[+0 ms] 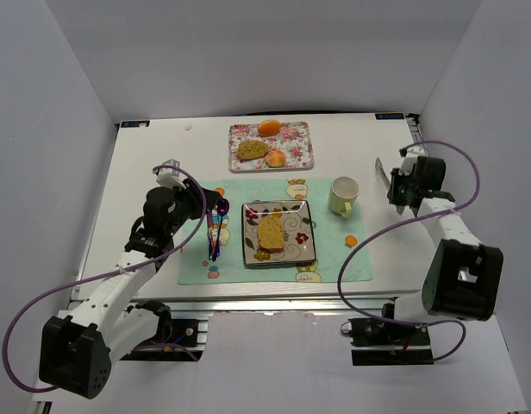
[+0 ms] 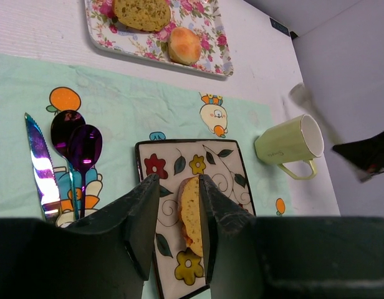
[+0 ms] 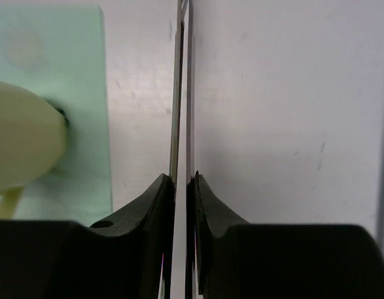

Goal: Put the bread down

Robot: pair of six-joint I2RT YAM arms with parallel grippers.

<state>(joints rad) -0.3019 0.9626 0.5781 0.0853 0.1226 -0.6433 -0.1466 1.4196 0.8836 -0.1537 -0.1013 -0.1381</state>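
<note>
The bread, a golden-tan slice with a darker crust edge, lies on the square flower-patterned plate on the green placemat. My left gripper is open and empty, to the left of the plate over the mat. In the left wrist view the bread shows on the plate between the fingers of my left gripper, partly hidden by the right one. My right gripper is at the right of the table. It is shut on a pair of thin metal tongs whose tips point away.
A floral tray at the back holds a dark bread piece, a small bun and an orange. A pale green mug stands right of the plate. A knife and purple spoons lie left of it.
</note>
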